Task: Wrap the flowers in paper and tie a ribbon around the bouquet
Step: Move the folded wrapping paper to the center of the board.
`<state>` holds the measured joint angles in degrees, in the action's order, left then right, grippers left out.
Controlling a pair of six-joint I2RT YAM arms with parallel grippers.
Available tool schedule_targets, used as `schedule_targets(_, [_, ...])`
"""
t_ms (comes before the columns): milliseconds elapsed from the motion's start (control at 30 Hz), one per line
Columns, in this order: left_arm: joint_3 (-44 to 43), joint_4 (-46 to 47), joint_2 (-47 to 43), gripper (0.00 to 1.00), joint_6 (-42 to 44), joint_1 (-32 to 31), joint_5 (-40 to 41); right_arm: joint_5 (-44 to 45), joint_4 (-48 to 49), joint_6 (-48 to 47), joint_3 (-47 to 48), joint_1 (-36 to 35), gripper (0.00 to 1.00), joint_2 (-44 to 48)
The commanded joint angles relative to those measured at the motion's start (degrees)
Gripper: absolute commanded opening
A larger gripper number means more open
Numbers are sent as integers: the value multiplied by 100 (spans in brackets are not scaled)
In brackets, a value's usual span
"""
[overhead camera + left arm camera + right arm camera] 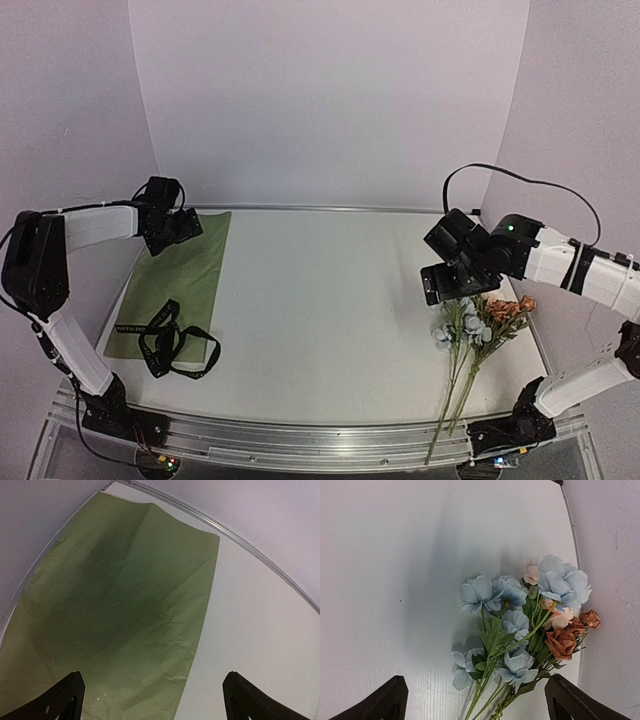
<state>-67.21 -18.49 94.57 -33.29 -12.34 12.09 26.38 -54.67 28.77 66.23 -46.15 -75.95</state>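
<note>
Walls [320, 100] of pale lilac closed in the white counter [320, 300] on three sides, and a metal rail [300, 440] ran along its near edge, where both arms were bolted. At the far left lay the paper [180, 280], flat and olive side up, its long left edge close against the side wall. The ribbon [175, 350] sprawled in loose black loops across the paper's near end, partly on the sheet and partly on the bare counter beside it. The flowers [480, 325] lay well apart from these at the near right, blue, cream and brownish blooms pointing away from the bases and thin green stems reaching to the rail. A black cable [530, 185] arched above the right arm [560, 262].

Light lettering ran along the ribbon, too small to read.

The left arm [95, 225] rose from its base, bent by the side wall and reached inward over the paper's far end. The left pincer [153, 682] hung above the sheet, spread wide and holding nothing. The right arm folded near the right wall and came in leftward. The right pincer [476, 680] hung over the blooms, likewise wide apart, clear of the petals
</note>
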Motion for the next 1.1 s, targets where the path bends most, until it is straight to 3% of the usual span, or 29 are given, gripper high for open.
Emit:
schedule_targets(0, [-362, 370, 612, 100, -117, 310, -131, -194, 97, 41, 216, 18, 98, -144])
schedule_targets(233, [-900, 388, 1679, 100, -119, 513, -561, -357, 229, -41, 226, 22, 98, -358])
schedule_targets(533, [-1006, 455, 2293, 100, -412, 392, -1451, -394, 344, -14, 145, 59, 98, -466])
schedule_targets(733, [-1037, 595, 2406, 100, -762, -132, -1735, -413, 368, 29, 77, 71, 98, -513])
schedule_targets(933, [-1156, 1041, 2596, 100, -1698, -963, -2027, -518, 375, 161, 57, 147, 98, -602])
schedule_targets(1067, [-1820, 1112, 2943, 100, -1827, -1559, -2372, -797, 382, 359, 146, 266, 98, -778])
